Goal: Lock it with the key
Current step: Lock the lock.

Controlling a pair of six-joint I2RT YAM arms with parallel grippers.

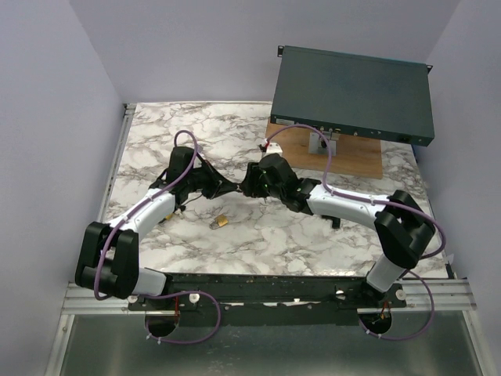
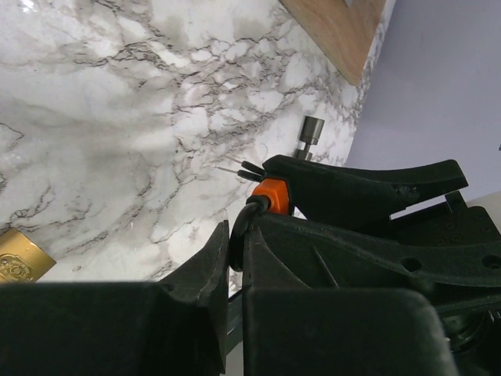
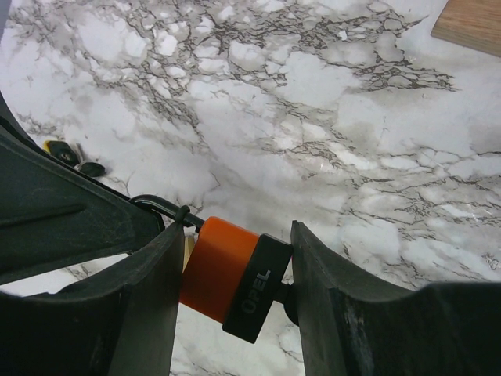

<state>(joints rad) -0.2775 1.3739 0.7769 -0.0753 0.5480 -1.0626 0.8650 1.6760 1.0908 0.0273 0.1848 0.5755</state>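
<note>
An orange padlock (image 3: 219,266) with a black base marked OPEL is held in the air between both grippers over the middle of the marble table (image 1: 156,141). My right gripper (image 3: 239,235) is opening around it: one finger is by the orange body, the other by a dark key head (image 3: 288,301) sticking out of the base. My left gripper (image 2: 235,239) is shut on the padlock's black shackle (image 2: 239,227); the orange body (image 2: 274,196) shows just beyond its fingertips. In the top view the grippers meet, left (image 1: 235,188) and right (image 1: 254,182), hiding the padlock.
A brass padlock (image 1: 221,222) lies on the marble in front of the grippers, also in the left wrist view (image 2: 19,262). Small dark and yellow bits (image 3: 66,153) lie near it. A dark rack unit (image 1: 352,94) rests on a wooden board (image 1: 360,157) at the back right.
</note>
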